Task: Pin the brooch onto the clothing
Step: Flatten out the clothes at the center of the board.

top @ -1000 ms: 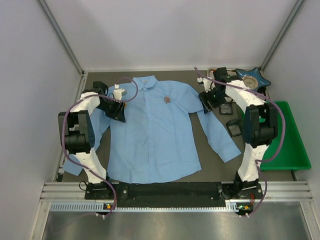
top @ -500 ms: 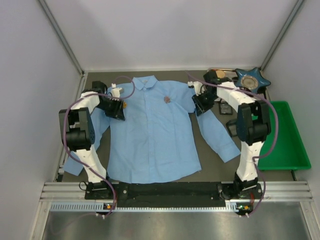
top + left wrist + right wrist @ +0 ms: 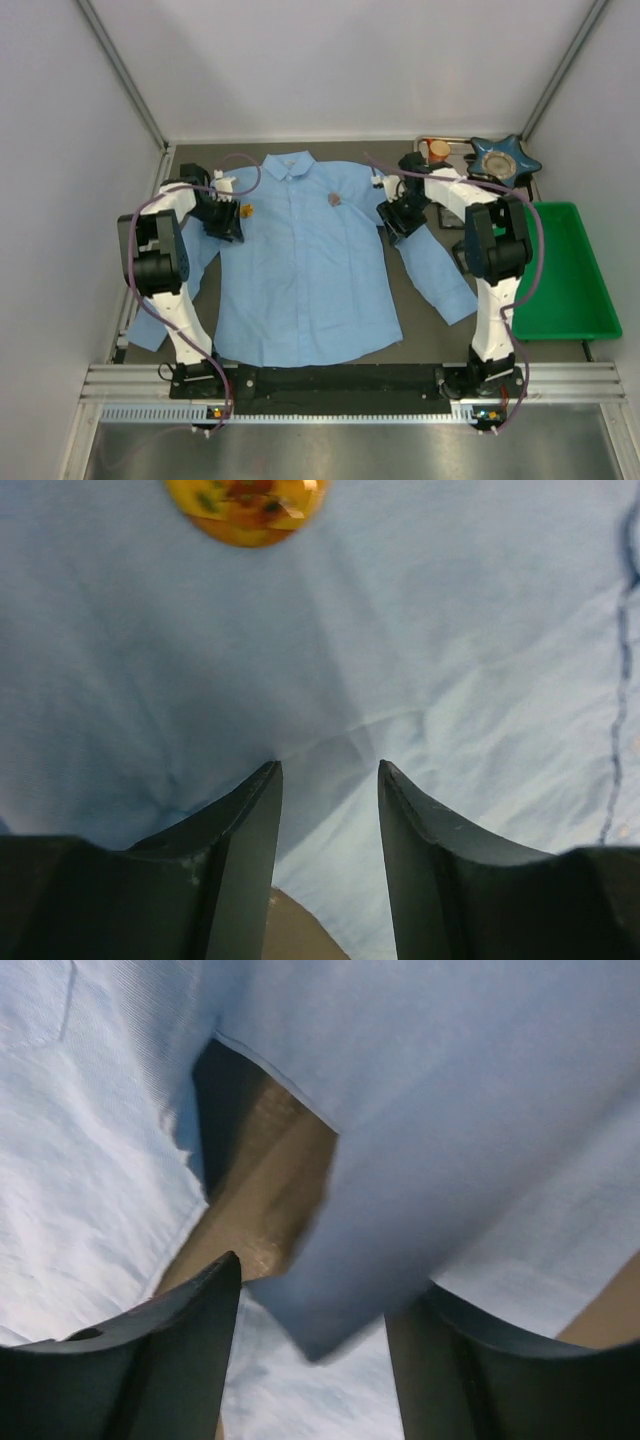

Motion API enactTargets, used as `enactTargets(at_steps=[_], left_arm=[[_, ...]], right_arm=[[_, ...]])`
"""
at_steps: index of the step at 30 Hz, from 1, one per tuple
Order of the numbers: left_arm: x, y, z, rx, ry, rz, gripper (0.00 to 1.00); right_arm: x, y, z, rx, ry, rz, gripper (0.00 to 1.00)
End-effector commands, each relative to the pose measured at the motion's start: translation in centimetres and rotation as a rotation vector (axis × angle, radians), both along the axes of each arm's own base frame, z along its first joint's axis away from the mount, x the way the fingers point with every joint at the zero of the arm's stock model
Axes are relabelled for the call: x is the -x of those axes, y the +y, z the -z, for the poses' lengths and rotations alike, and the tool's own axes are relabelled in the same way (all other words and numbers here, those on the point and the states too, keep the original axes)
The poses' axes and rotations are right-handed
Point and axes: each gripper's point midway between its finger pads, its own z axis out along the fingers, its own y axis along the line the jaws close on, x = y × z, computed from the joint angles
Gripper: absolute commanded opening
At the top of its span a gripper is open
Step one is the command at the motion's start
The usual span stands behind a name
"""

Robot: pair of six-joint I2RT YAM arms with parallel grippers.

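Shirt point(image 3: 300, 270): limp, light; pinch a fold beside brooch point(image 3: 245, 498). Your left fingers point(image 3: 240, 860), right fingers point(image 3: 180, 1360): parted, empty.

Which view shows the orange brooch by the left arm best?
The left wrist view: the orange brooch lies close up on the shirt, ahead of the open left tool, though cropped by the top edge. The top external view shows it only as a tiny orange speck. The right wrist view misses it.
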Motion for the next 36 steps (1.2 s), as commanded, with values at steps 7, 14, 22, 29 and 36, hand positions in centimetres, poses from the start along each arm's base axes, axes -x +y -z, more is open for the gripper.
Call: enactTargets(at_steps=[7, 14, 22, 29, 36], left_arm=[[-2.5, 1.0, -1.8, 0.017, -0.106, 0.095, 0.49], [-1.9, -0.4, -4.3, 0.035, -0.167, 0.163, 0.49], [-1.6, -1.3, -4.2, 0.050, -0.149, 0.148, 0.50], [-1.5, -1.0, -4.0, 0.038, -0.135, 0.144, 0.51], [-1.7, -1.0, -3.4, 0.031, -0.122, 0.132, 0.51]], right_arm=[[-1.4, 4.5, -10.8, -0.328, -0.144, -0.144, 0.71], [-11.9, 3.9, -12.1, -0.207, -0.400, 0.085, 0.69], [-19.7, 3.9, -8.7, -0.110, -0.506, 0.190, 0.69], [-21.4, 4.4, -5.8, -0.104, -0.531, 0.174, 0.69], [-22.3, 4.2, -4.2, -0.032, -0.570, 0.132, 0.35]])
